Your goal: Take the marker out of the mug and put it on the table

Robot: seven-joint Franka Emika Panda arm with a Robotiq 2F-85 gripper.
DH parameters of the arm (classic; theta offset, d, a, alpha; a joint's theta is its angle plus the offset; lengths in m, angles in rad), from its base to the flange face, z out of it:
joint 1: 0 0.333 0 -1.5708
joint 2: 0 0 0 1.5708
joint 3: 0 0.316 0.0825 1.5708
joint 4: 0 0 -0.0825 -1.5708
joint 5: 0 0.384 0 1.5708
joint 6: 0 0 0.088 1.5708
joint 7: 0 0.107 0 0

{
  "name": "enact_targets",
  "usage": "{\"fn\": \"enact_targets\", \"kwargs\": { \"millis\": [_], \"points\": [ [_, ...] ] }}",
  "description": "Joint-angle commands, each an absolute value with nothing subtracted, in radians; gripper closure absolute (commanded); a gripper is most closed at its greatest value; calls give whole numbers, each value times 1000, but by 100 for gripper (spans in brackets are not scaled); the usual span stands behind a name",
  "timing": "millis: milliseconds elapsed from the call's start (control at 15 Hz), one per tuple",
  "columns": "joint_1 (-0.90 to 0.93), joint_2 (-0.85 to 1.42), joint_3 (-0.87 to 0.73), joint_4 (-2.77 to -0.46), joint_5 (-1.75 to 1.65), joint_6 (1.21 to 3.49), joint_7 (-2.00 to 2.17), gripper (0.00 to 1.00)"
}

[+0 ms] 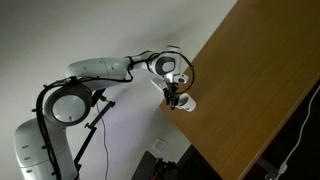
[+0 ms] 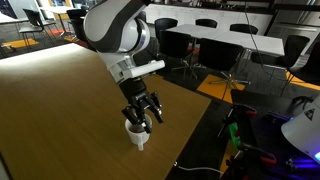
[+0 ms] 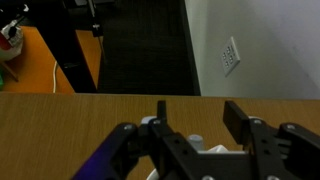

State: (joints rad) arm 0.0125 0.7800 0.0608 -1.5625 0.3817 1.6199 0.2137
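Note:
The small white mug (image 2: 136, 136) stands near the edge of the brown wooden table (image 2: 60, 100); it also shows in an exterior view (image 1: 186, 103). My gripper (image 2: 138, 118) hangs right above the mug, fingers pointing down. In the wrist view my gripper (image 3: 199, 112) is open, its two black fingers apart. A whitish round end, seemingly the marker (image 3: 195, 141), stands up between the fingers, with bits of the white mug (image 3: 222, 151) beside it. The marker's red body is hidden. The fingers do not touch it.
The table's edge (image 1: 196, 140) runs close beside the mug, with dark floor below. Black chairs (image 2: 215, 45) and other tables stand behind. A wall outlet (image 3: 231, 54) shows in the wrist view. The arm's base (image 1: 70, 100) stands off the table.

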Motion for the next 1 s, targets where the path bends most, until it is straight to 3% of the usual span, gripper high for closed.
{"fn": "enact_targets", "kwargs": {
  "millis": [0, 600, 733, 800, 933],
  "points": [
    [14, 810, 60, -1512, 398, 1578, 226, 39],
    [20, 854, 55, -1464, 390, 1585, 248, 44],
    [21, 859, 54, -1457, 390, 1586, 253, 69],
    [21, 862, 54, -1453, 390, 1586, 253, 69],
    [20, 866, 54, -1447, 389, 1586, 254, 84]
  ]
}}
